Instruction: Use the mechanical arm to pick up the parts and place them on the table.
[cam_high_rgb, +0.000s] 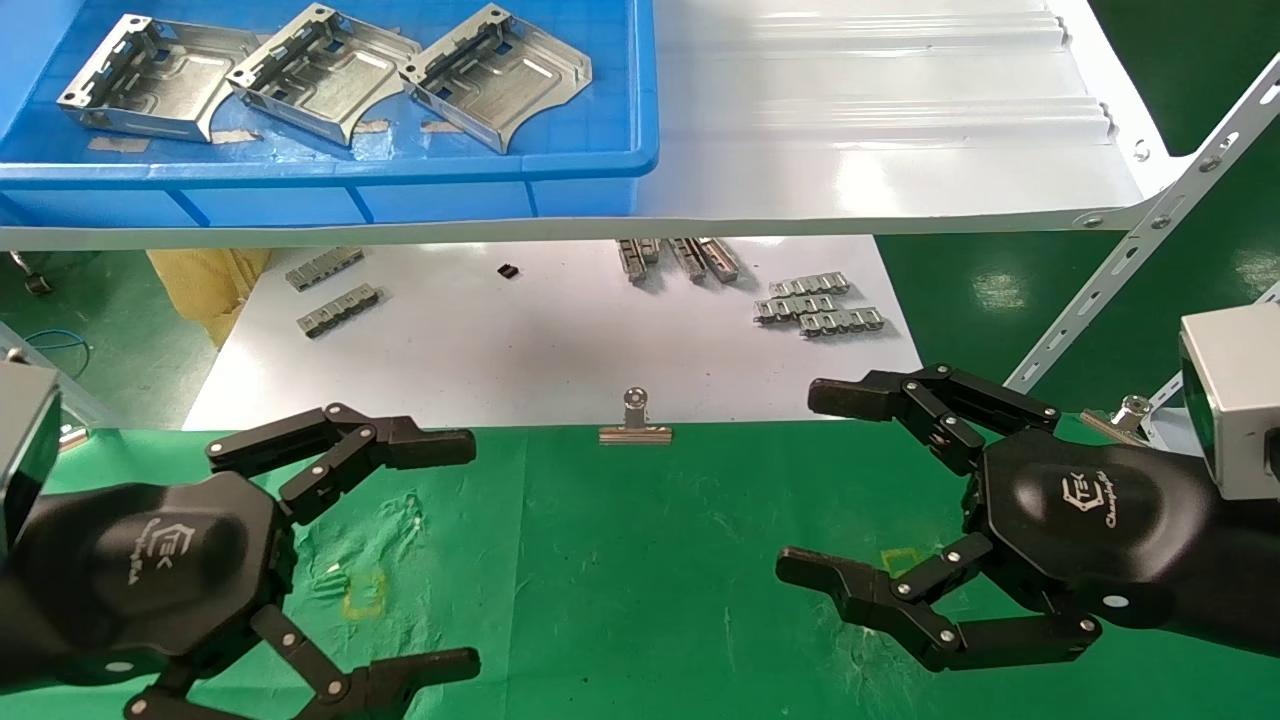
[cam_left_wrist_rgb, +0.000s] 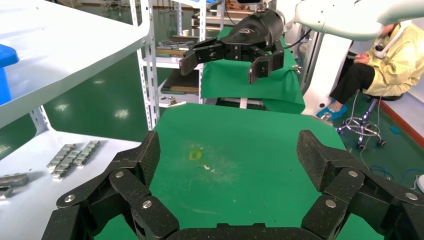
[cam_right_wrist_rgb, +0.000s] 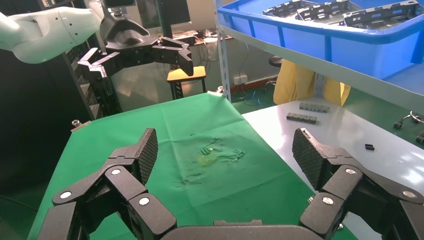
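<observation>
Three silvery sheet-metal parts lie side by side in a blue bin on the white shelf; they also show in the right wrist view. My left gripper hovers open and empty over the green table at the left. My right gripper hovers open and empty over the table at the right. In the left wrist view the left gripper frames bare green cloth. In the right wrist view the right gripper does the same. Both are far from the parts.
The glossy white shelf overhangs a white sheet carrying small grey clip strips. A binder clip holds the cloth's far edge. A slotted metal upright stands at the right.
</observation>
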